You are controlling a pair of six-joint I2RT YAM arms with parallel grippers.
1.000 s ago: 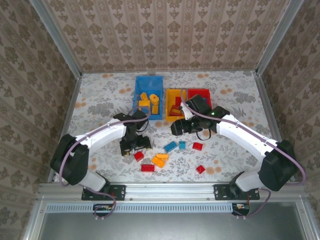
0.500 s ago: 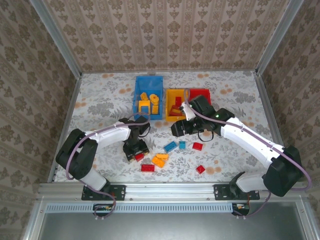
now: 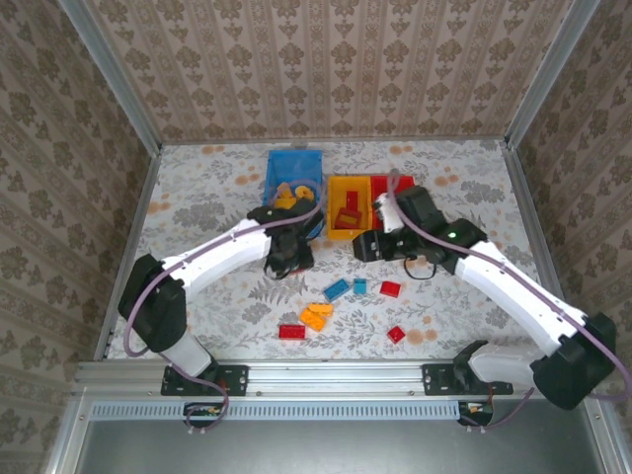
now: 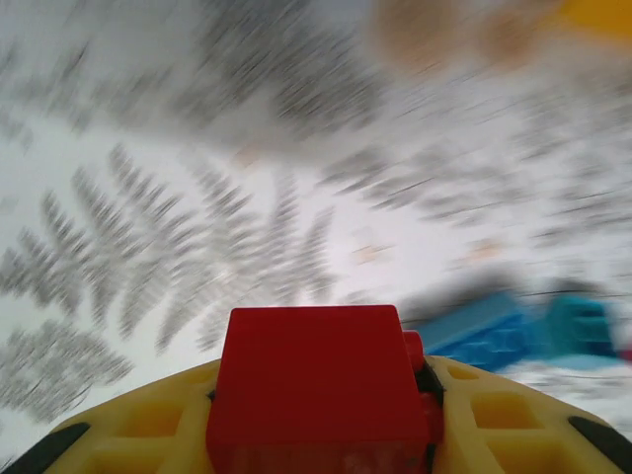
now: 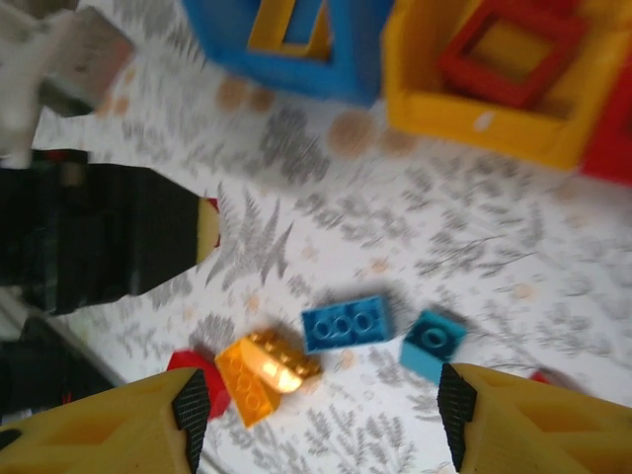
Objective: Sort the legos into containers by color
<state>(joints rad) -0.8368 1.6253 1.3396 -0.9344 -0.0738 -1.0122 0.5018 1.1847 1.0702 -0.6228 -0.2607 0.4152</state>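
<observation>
Left wrist view: left fingers [image 4: 148, 425] clenched on one red brick [image 4: 316, 380], above the worktop [image 4: 197, 197], near the blue bin [image 3: 272, 188]. Hazard, in our judgement: the picture is smeared by motion, and a fast swing could shed the brick short of the bins. Right fingers [image 5: 109, 430] released, nothing between them. The red bin [image 3: 393, 180] lies partly behind the right arm [image 3: 494, 272], which does not block our route. The yellow-orange bin [image 3: 332, 202] already holds a red frame [image 5: 484, 84]. Several loose bricks [image 3: 337, 289] remain.
</observation>
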